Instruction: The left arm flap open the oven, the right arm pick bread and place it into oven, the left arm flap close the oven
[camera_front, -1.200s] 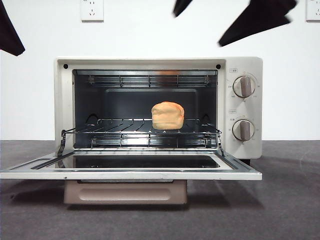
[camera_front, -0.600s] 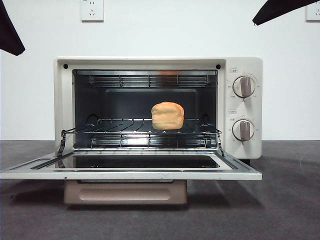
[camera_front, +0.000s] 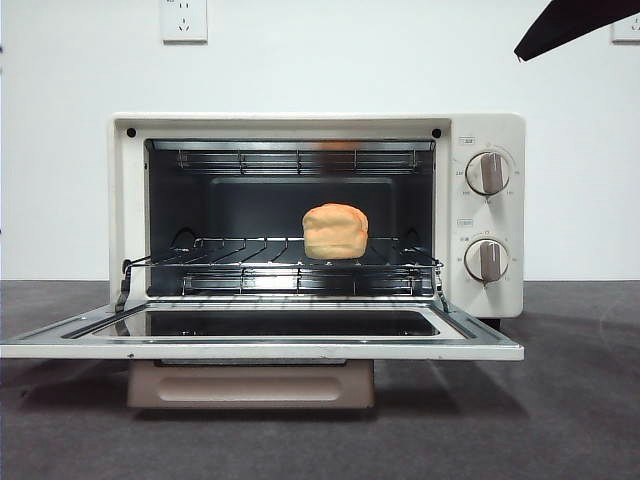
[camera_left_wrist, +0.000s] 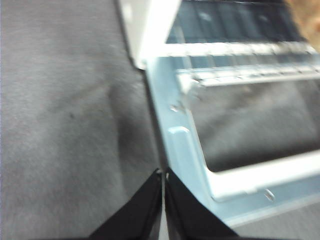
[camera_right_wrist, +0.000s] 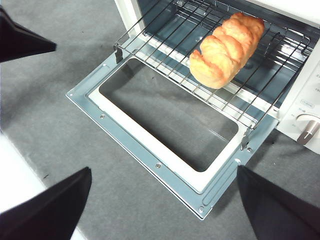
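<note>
Front view: the oven (camera_front: 315, 215) is standing with its door (camera_front: 260, 335) lying flat and open toward the camera. The bread (camera_front: 335, 231) is sitting on the wire rack (camera_front: 280, 262) inside, right of centre, touched by nothing. Only a black arm tip (camera_front: 575, 22) is showing at the top right corner, well apart from the oven; which arm it is cannot be told from this view alone.

Left wrist view: the picture is blurring, which suggests motion. The left gripper (camera_left_wrist: 163, 174) is hanging with its jaws pressed together, holding nothing, just beside the outer corner of the open door (camera_left_wrist: 190, 150) and above the grey table (camera_left_wrist: 65, 125). Whether it is touching the door cannot be told.

Right wrist view: the right gripper (camera_right_wrist: 165, 175) is hovering high above the door (camera_right_wrist: 150, 150) with its jaws spread wide and empty. The bread (camera_right_wrist: 225, 47) is lying on the rack (camera_right_wrist: 200, 60) beyond it. Another black tip (camera_right_wrist: 22, 40) is showing beside the door's far corner, likely the left gripper.

Judging by this, opening the oven and placing the bread are done. Closing the door is what is left, and the left gripper is looking placed to start it.
</note>
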